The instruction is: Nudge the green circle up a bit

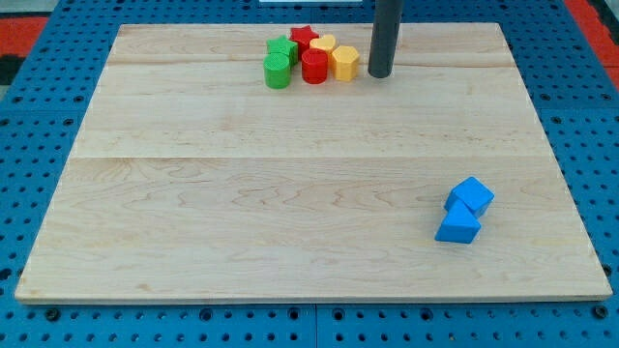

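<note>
My tip [379, 73] is a bare rod end with no jaws to spread or press together, so it grips nothing; it rests on the wooden board [290, 213] near the view's top edge, just to the view's right of a tight cluster of blocks. Nearest it sits a yellow hexagon-like block [344, 62], close but seemingly not touching, with another yellow block [322, 45] behind it. Next come a red cylinder [313, 67] and a red star [304, 38], then a green block [283, 48] of uncertain shape. The green circle [278, 71], the block to be moved, stands at the cluster's left end, so the whole group lies between it and my tip. To push it toward the view's top, I judge my tip must get around to its lower side, where the board is bare and wide open. Above the circle the room is slight: the green block stands close behind it and the board's top edge is near, so only a small nudge suits. Two blue blocks [464, 211] lie close together, low on the view's right.
</note>
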Controlling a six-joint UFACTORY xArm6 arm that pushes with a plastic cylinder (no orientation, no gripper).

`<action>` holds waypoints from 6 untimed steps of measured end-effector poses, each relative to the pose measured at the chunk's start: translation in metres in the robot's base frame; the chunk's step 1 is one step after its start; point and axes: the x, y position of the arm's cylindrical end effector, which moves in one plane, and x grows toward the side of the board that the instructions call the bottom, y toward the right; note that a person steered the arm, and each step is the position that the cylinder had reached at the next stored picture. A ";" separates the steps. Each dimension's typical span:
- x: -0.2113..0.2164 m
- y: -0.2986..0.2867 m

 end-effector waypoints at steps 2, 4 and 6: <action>0.032 -0.062; 0.019 -0.143; 0.018 -0.191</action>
